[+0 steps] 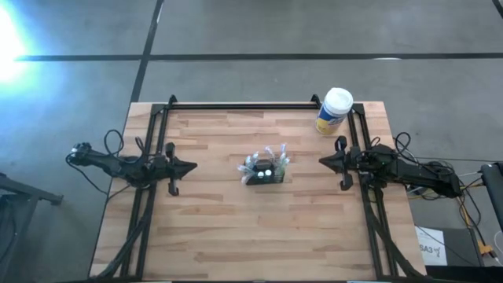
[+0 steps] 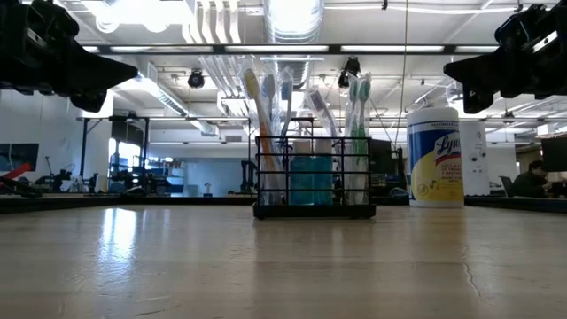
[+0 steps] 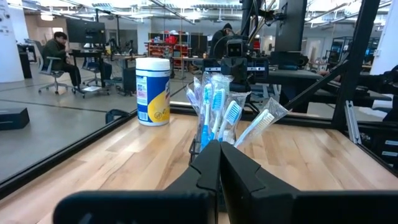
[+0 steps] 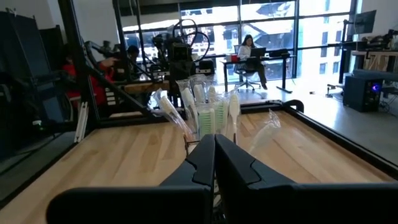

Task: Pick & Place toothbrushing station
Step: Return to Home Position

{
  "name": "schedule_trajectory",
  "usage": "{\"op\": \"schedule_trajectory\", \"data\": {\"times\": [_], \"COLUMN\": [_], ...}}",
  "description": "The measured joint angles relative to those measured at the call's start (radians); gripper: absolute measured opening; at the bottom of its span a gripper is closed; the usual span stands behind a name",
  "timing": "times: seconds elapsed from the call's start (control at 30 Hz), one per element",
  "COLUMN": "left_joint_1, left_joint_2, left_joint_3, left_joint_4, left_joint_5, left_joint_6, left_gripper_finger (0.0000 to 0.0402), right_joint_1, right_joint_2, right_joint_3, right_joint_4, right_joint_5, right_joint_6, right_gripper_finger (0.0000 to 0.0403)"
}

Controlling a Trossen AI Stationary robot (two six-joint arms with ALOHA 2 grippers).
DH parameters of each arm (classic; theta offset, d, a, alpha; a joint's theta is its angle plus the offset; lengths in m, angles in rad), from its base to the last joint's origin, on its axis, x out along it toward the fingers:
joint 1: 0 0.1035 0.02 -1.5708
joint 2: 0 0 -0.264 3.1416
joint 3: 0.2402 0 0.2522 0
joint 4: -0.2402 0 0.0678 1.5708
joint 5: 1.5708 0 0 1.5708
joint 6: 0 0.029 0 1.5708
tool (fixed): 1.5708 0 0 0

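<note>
The toothbrushing station [image 1: 264,170] is a small black mesh caddy that stands on its base at the middle of the wooden table, with several wrapped toothbrushes upright in it. It also shows in the low view [image 2: 314,182], the left wrist view [image 3: 219,118] and the right wrist view [image 4: 208,115]. My left gripper [image 1: 193,167] hovers shut and empty to the caddy's left, above the table. My right gripper [image 1: 321,161] hovers shut and empty to the caddy's right. Both point at the caddy.
A yellow wipes canister [image 1: 333,111] with a white lid stands at the table's far right corner. A black frame rail [image 1: 244,105] runs along the far edge and the sides. People sit at desks in the room beyond.
</note>
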Motion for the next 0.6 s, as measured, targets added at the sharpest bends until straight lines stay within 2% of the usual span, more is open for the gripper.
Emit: {"op": "schedule_trajectory", "data": {"times": [0.6], "left_joint_1": [0.000], "left_joint_2": [0.000], "left_joint_3": [0.002], "left_joint_4": [0.009], "left_joint_5": [0.000], "left_joint_6": [0.000], "left_gripper_finger": [0.0012], "right_joint_1": [0.000], "right_joint_2": [0.000], "right_joint_3": [0.000], "right_joint_4": [0.000], "right_joint_5": [0.000], "right_joint_6": [0.002], "right_gripper_finger": [0.0009]}}
